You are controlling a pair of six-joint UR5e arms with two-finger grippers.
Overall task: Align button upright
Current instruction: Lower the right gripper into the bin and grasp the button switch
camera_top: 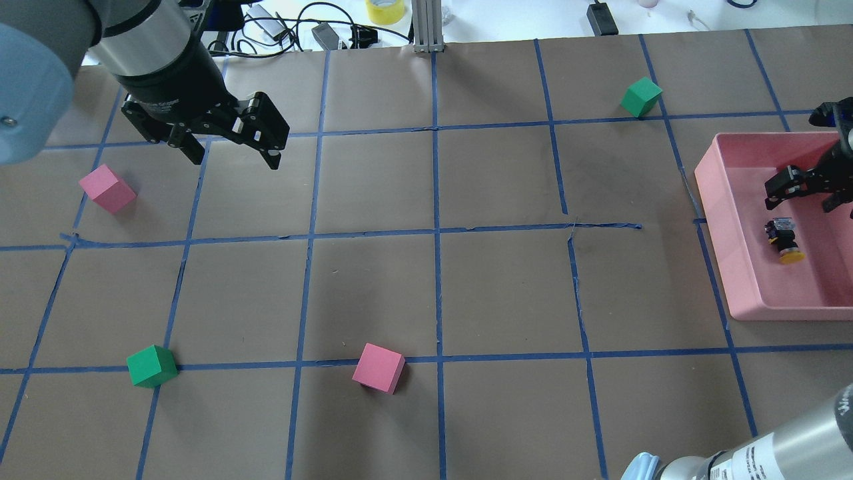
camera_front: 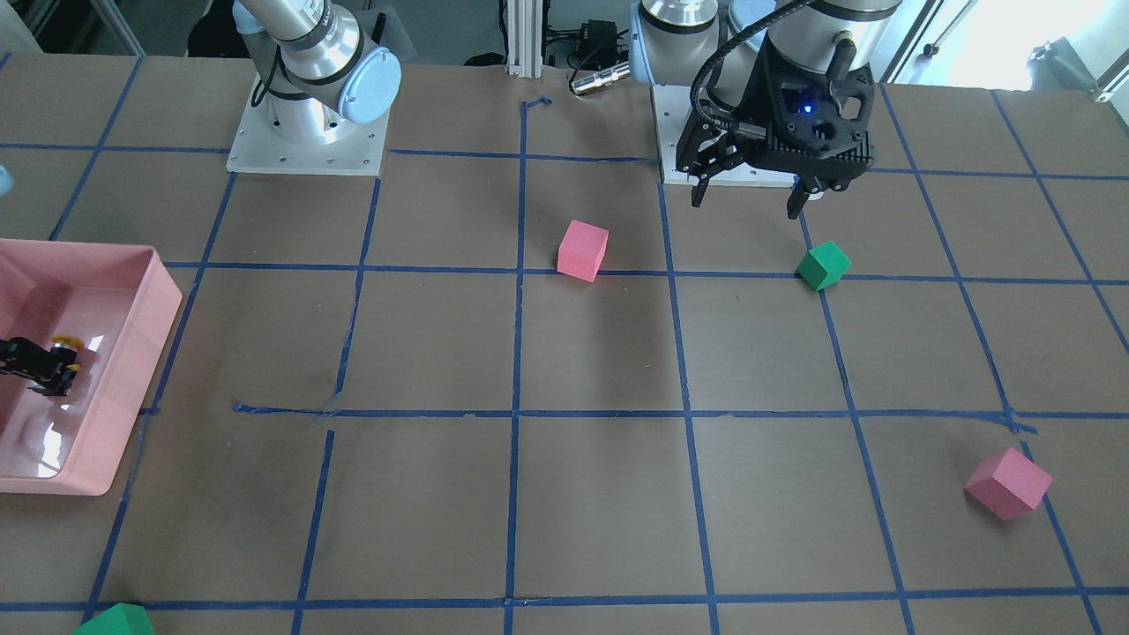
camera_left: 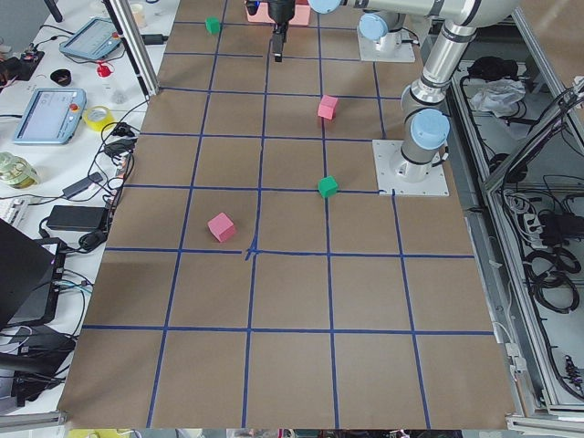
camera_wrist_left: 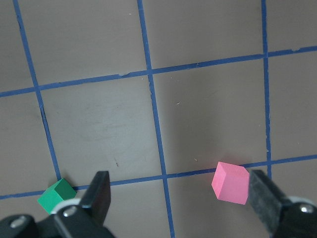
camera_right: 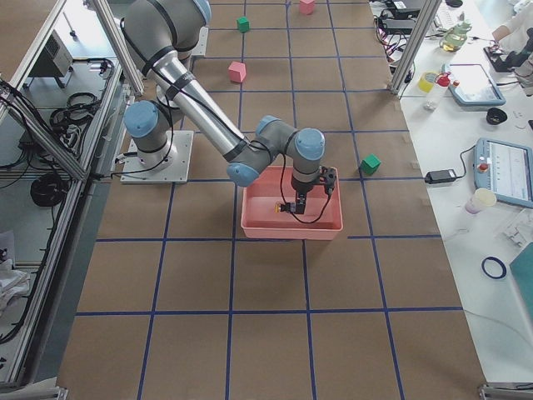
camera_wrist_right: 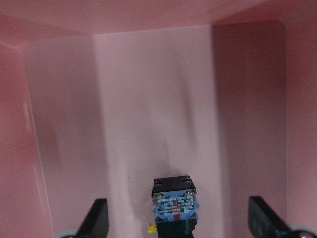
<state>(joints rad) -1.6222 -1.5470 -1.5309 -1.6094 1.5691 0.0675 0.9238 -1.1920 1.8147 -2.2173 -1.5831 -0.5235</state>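
In the front view, the left claw [camera_front: 745, 205] hangs wide open above the brown paper counter [camera_front: 600, 494] with blue tape lines, near a small green foam cube [camera_front: 823, 265]. At the left edge, the small yellow-capped black button [camera_front: 68, 343] is inside the shallow pink plastic tray [camera_front: 163, 309].

In the overhead view, the right claw [camera_top: 802, 195] is over this tray with its fingers spread. The button lies on its side on the tray floor, not gripped.

In the right wrist view, the button is between the two fingers, apart from both. Its base shows a blue label with a red stripe — the print is too small to read.

In the left wrist view, the fingers stand wide and hold nothing — a pink foam cube [camera_wrist_left: 230, 182] lies on the counter below.
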